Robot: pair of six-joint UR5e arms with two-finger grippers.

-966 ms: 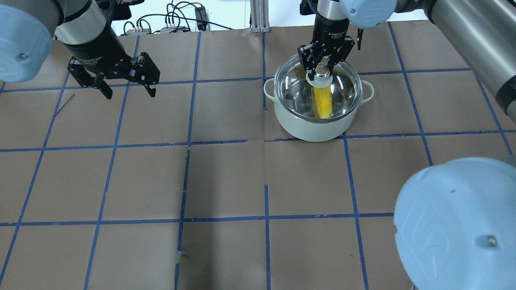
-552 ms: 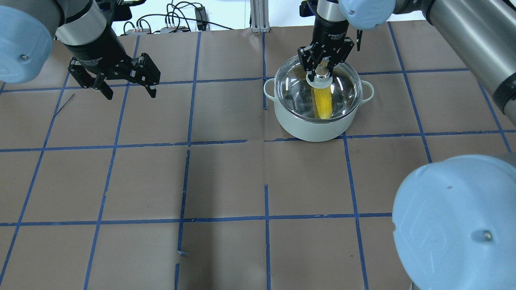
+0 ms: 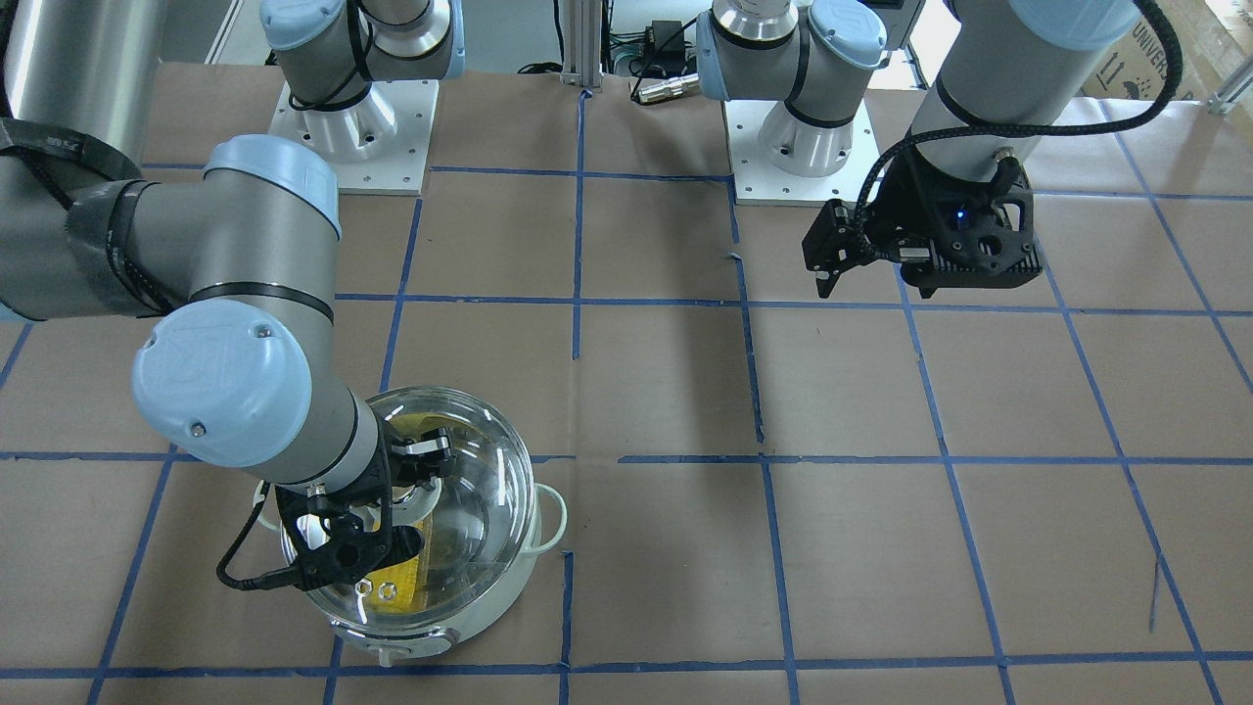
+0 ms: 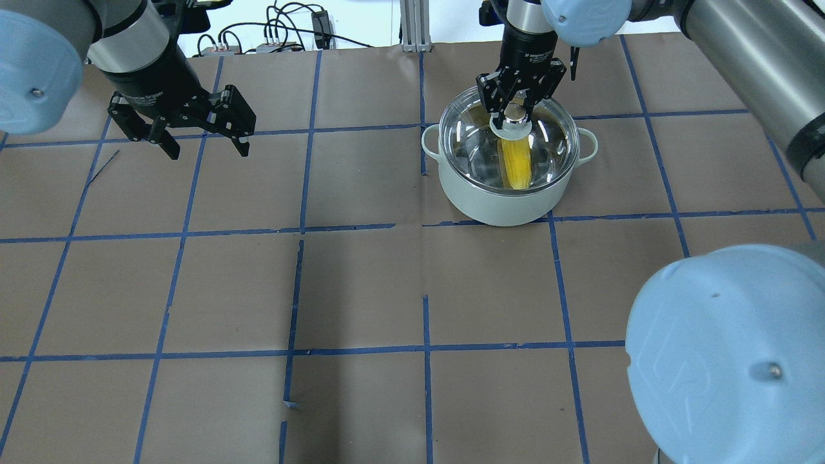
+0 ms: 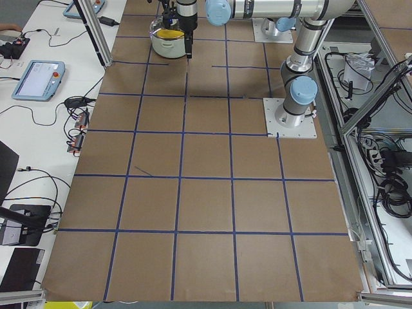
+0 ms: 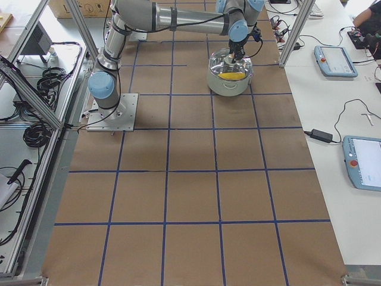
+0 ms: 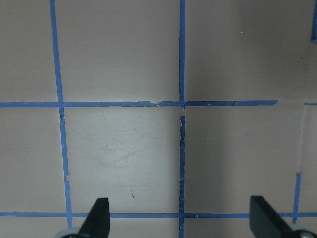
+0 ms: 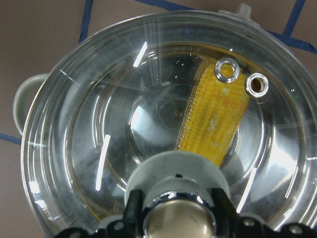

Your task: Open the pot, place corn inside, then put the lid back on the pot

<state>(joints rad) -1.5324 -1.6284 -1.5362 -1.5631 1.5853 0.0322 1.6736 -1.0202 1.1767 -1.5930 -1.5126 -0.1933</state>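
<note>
The pale mint-white pot point(image 4: 503, 206) stands at the table's far right of centre. The clear glass lid point(image 4: 548, 145) rests level on its rim. The yellow corn point(image 4: 517, 164) lies inside and shows through the glass, also in the right wrist view point(image 8: 213, 119). My right gripper point(image 4: 514, 115) comes straight down on the lid's knob point(image 8: 178, 220), its fingers closed against both sides. My left gripper point(image 4: 207, 149) hangs open and empty above the far left of the table, over bare paper point(image 7: 181, 223).
The table is brown paper with a blue tape grid point(image 4: 425, 351). Cables and an aluminium post point(image 4: 412, 26) stand past the far edge. My right arm's elbow point(image 4: 728, 348) fills the near right corner of the overhead view.
The right gripper and its elbow have shifted slightly; the lid, the pot and the corn stay where they were. The left arm has not moved.
</note>
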